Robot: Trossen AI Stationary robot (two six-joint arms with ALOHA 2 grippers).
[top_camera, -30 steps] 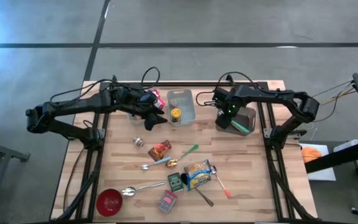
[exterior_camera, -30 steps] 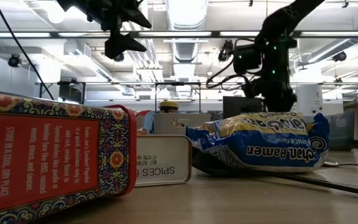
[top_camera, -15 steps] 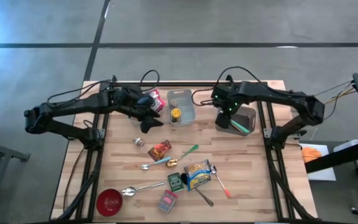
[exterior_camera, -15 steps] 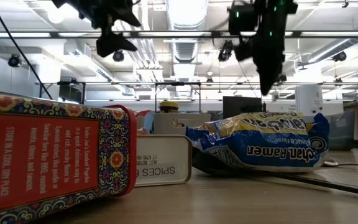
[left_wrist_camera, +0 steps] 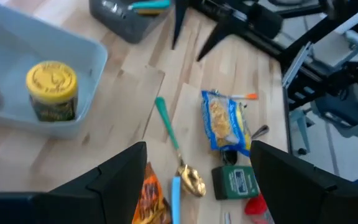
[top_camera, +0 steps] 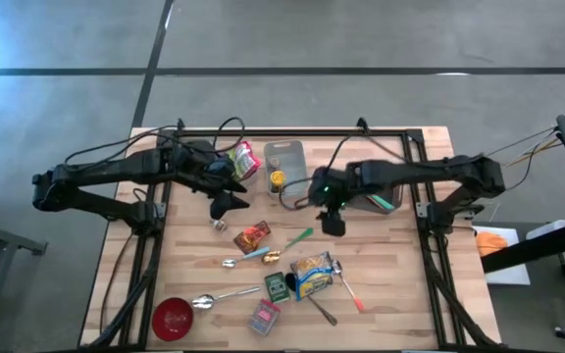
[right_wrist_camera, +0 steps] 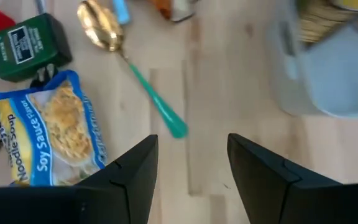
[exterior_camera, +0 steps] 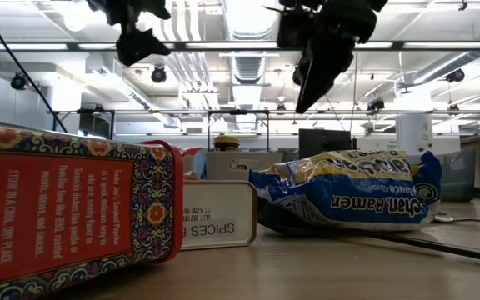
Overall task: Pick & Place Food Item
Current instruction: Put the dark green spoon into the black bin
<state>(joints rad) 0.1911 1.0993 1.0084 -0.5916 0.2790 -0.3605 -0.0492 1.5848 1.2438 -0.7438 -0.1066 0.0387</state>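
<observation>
Left gripper (top_camera: 226, 203) hovers open and empty beside the clear bin (top_camera: 285, 168), which holds a yellow-lidded jar (top_camera: 278, 179). Right gripper (top_camera: 333, 222), open and empty, hangs above the green-handled spoon (top_camera: 296, 237). Noodle packet (top_camera: 312, 275) lies unpicked nearer the front; most items apparently remain.

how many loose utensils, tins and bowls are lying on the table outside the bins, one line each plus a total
loose utensils: 5
tins: 2
bowls: 1
total: 8
</observation>
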